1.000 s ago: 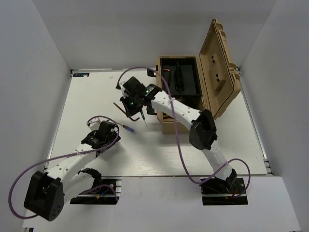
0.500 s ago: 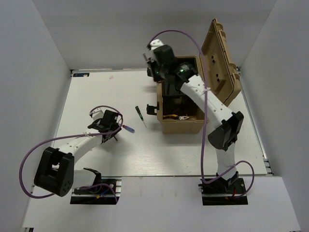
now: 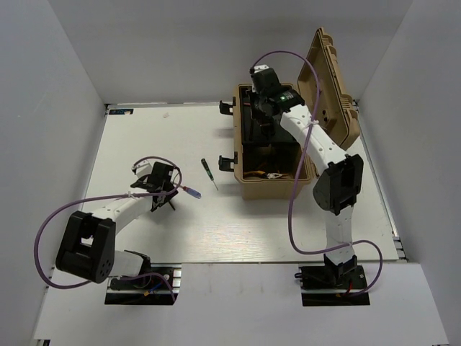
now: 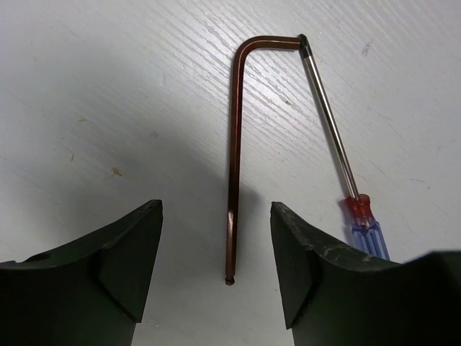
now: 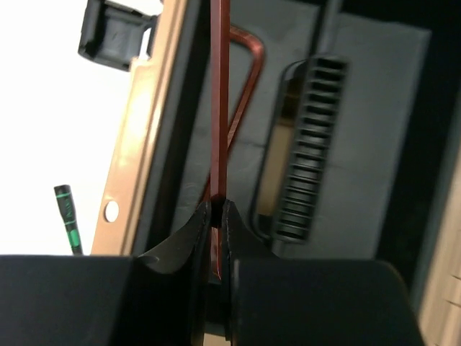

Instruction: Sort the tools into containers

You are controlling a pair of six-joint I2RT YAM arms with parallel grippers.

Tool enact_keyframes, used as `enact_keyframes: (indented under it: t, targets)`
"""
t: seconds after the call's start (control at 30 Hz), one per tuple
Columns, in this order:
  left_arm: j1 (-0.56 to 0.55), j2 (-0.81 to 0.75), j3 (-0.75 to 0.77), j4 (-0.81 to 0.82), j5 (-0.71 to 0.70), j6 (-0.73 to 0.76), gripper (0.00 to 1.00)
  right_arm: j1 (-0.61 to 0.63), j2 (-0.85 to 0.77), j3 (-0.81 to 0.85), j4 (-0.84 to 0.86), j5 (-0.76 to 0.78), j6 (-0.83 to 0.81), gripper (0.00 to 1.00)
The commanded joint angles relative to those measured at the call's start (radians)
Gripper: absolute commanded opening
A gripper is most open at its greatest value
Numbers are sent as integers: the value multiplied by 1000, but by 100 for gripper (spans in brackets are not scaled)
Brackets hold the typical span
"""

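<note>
My left gripper (image 4: 216, 268) is open and low over the table, its fingers either side of the long leg of a dark L-shaped hex key (image 4: 234, 144). A screwdriver with a red-blue handle (image 4: 364, 225) lies just right of it, its tip touching the key's bend; it also shows in the top view (image 3: 191, 192). My right gripper (image 5: 217, 209) is shut on another hex key (image 5: 220, 108) and holds it over the black tray (image 5: 346, 144) in the open tan toolbox (image 3: 245, 189). A second hex key (image 5: 246, 86) lies in that tray.
A green-handled screwdriver (image 3: 209, 172) lies on the table left of the toolbox; it also shows in the right wrist view (image 5: 68, 216). Yellow-handled tools (image 3: 265, 174) lie in the box's front compartment. The lid (image 3: 330, 94) stands open to the right. White walls surround the table.
My right arm has carried its hex key from the table left of the toolbox up and over the box's black tray. My left gripper has shifted slightly over the other hex key.
</note>
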Motion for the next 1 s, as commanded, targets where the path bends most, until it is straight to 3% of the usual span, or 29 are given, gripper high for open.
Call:
enact_keyframes:
  t: [0.0,0.13,0.17,0.2,0.23,0.37,0.73,0.97]
  targets:
    - [18,3,30,22,11,25,71,-5,15,4,25,-79,34,0]
    - [27,21,39,31,20,25,71,-11,41,-3,22,-107,51,0]
    - [27,21,39,31,20,25,71,-11,44,-2,25,-114,57,5]
    - [36,21,39,31,29,25,71,-14,50,-2,25,-122,59,20]
    - [36,21,30,31,29,34,71,-13,53,-3,25,-128,57,25]
    - [36,30,30,41,38,34,69,-11,40,3,9,-165,50,39]
    - [45,124,102,8,28,61,62,-7,-195,-138,39,-337,100,41]
    - [45,185,153,-34,19,81,50,-8,-324,-266,72,-395,100,41]
